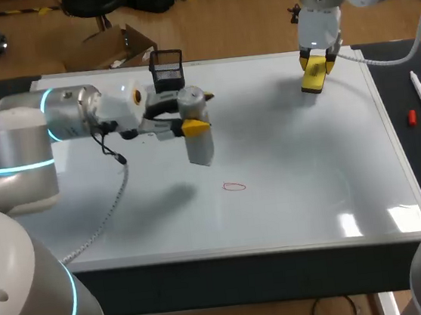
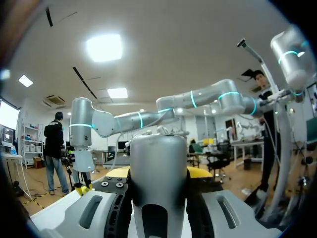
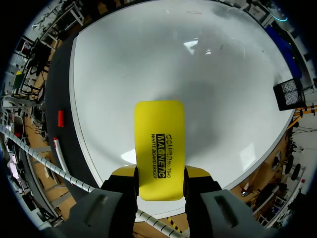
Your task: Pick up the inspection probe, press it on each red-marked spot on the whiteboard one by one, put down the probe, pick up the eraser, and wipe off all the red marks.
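My left gripper (image 1: 192, 125) is shut on the grey cylindrical inspection probe (image 1: 199, 140), which hangs upright above the middle left of the whiteboard (image 1: 295, 163). In the left wrist view the probe (image 2: 158, 163) fills the gap between the fingers of that gripper (image 2: 158, 174). One red oval mark (image 1: 234, 187) lies on the board, a little in front and to the right of the probe. My right gripper (image 1: 314, 66) hovers over the board's far right corner, shut on the yellow eraser (image 1: 313, 79). The eraser (image 3: 159, 148) sticks out ahead of the right gripper (image 3: 160, 174), with the red mark (image 3: 194, 12) far ahead.
A black mesh pen holder (image 1: 168, 69) stands at the board's far edge, behind the probe. A white marker (image 1: 419, 89) and its red cap (image 1: 412, 117) lie on the dark table to the right of the board. A cable trails from my left wrist across the board.
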{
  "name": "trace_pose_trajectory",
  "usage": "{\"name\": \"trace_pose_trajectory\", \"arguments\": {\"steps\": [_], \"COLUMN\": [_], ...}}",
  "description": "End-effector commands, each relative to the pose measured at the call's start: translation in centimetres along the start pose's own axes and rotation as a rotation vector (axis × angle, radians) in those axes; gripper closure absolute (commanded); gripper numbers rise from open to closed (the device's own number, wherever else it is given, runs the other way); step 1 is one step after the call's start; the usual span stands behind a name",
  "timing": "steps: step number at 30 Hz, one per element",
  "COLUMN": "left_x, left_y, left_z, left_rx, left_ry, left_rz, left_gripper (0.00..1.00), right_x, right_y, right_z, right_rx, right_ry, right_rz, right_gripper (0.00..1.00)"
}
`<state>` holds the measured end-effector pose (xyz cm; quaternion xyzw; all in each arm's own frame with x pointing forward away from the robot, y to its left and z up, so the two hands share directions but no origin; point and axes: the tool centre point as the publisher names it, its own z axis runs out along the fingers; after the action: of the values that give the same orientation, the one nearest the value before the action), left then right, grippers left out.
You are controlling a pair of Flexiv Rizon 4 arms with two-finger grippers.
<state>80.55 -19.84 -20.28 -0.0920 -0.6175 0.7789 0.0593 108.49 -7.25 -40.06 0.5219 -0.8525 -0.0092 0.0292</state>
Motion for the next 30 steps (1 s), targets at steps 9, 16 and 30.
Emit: {"name": "trace_pose_trajectory", "arguments": {"steps": [9,16,30], "left_x": [2.3,2.3,1.0], "left_y": [3.5,5.1,7.4], "left_z": [3.4,4.7,4.2], "left_rx": [0.031,0.043,0.063], "left_ry": [0.048,0.087,0.071], "left_rz": [-0.046,-0.066,-0.102], "left_gripper": [1.00,1.00,1.00], "right_x": [0.0,0.0,0.0], "right_y": [-0.1,-0.1,-0.1], "right_z": [-0.1,-0.1,-0.1], "right_rx": [0.001,0.001,0.001], "right_ry": [0.003,0.003,0.003], "right_rz": [-0.002,-0.002,-0.002], "right_gripper": [1.00,1.00,1.00]}}
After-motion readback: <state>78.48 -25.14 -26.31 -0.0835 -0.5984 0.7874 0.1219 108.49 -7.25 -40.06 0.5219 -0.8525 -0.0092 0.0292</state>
